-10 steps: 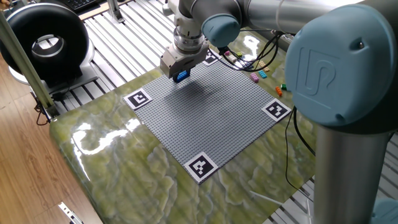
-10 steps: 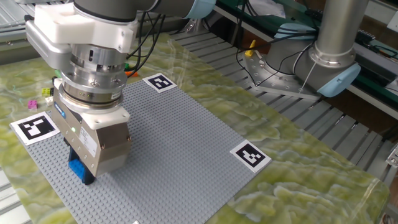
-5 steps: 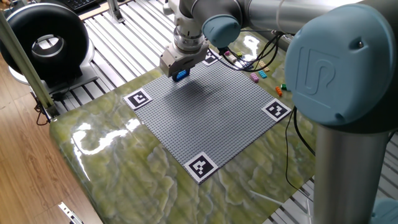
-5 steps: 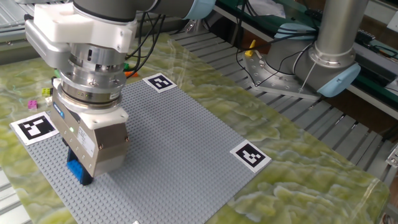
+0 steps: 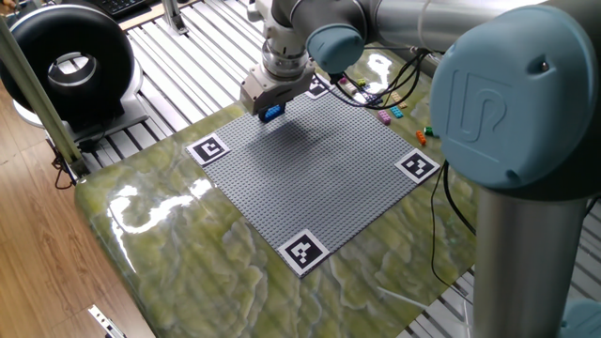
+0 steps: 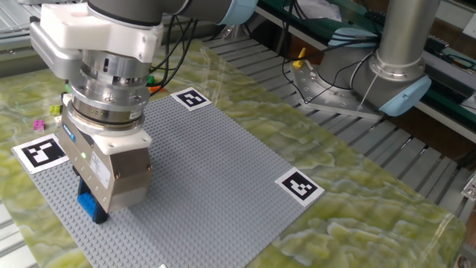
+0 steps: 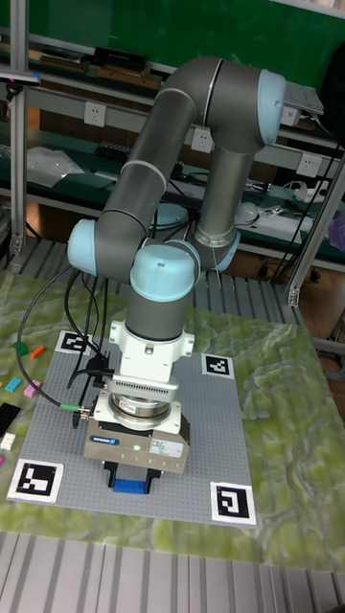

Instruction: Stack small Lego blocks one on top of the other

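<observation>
A: Item one, the gripper (image 6: 94,211)?
B: Pointing straight down over the grey baseplate (image 6: 216,179), near its 9 o'clock edge in the other fixed view. Fingers closed on a blue Lego block (image 6: 89,208).

A: Location of the block?
B: Between the fingertips, at or just above the baseplate studs; actual contact cannot be told. In the tall fixed view the blue Lego block (image 7: 127,482) sits at 6 o'clock of the gripper (image 7: 128,476) body. In one fixed view the block (image 5: 272,113) shows under the gripper (image 5: 270,112), near the plate's 11 o'clock corner.

A: Orientation, long axis?
B: Lies flat, long axis level with the plate. In the tall fixed view it runs 9 to 3 o'clock, parallel to the plate's near edge. Stud side shows between the fingers.

A: Other stock?
B: Loose small blocks off the plate: pink and yellow ones (image 6: 46,116) at 10 o'clock in the other fixed view; a pink block (image 5: 385,118) and an orange block (image 5: 422,137) at 2 o'clock in one fixed view. Square marker tags (image 6: 300,185) at the plate corners.
</observation>
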Controlling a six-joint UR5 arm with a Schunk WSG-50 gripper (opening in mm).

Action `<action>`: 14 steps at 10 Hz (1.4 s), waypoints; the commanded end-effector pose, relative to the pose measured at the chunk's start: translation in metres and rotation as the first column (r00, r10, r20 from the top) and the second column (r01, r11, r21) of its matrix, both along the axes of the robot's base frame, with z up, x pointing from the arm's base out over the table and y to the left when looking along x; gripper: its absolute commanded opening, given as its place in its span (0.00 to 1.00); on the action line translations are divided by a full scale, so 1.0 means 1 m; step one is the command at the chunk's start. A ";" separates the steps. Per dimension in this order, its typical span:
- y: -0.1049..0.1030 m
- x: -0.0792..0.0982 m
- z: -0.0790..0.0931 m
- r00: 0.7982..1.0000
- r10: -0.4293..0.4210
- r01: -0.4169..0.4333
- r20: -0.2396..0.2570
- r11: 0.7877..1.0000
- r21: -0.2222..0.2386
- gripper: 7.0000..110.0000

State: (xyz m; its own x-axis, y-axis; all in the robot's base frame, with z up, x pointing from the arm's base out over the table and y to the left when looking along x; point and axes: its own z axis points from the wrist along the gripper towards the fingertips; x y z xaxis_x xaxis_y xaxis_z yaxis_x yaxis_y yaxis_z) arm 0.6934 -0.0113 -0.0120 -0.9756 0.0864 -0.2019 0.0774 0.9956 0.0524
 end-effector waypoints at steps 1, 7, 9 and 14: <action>0.000 0.002 0.002 1.000 -0.018 0.018 0.004 1.000 0.016 0.36; -0.002 0.004 0.003 1.000 -0.023 0.022 0.015 1.000 0.008 0.36; -0.001 0.006 0.003 1.000 -0.020 0.020 0.024 1.000 0.000 0.36; -0.001 0.008 0.002 0.999 0.001 -0.001 0.034 1.000 0.004 0.36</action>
State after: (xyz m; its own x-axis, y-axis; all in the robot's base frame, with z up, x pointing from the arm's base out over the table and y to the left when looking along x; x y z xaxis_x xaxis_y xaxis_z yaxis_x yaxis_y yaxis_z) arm 0.6998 -0.0119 -0.0112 -0.9697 0.0809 -0.2305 0.0713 0.9962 0.0493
